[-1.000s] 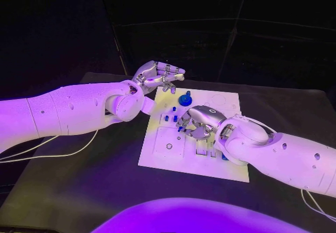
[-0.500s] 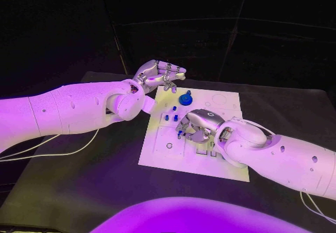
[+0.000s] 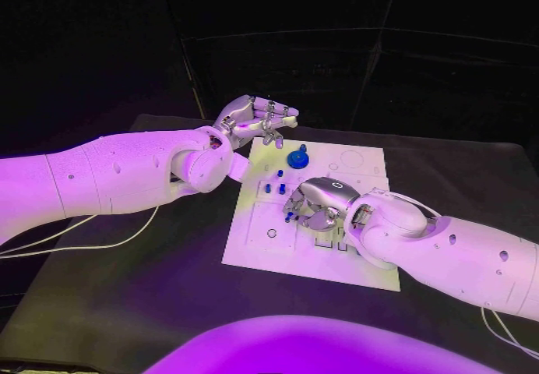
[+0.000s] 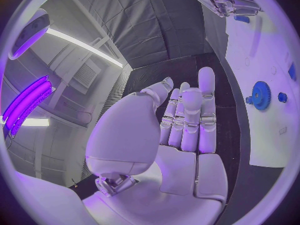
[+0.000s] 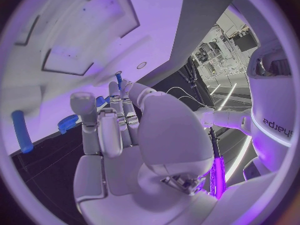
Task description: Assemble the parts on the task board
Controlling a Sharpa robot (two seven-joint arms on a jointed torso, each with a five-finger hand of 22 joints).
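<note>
The white task board (image 3: 294,257) is seen lying in the middle of the black surface (image 3: 135,296), with a blue gear part (image 3: 297,159) standing near its far edge. The left robot hand (image 3: 256,121) is held above the board's far corner, fingers curled in on nothing. The right robot hand (image 3: 315,201) is lowered over the board's middle, and a small blue peg (image 5: 119,80) is pinched at its fingertips.

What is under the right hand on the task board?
The right hand hovers over the task board with a small blue peg at its fingertips. Cutouts show beside it; the board beneath the palm is hidden.
</note>
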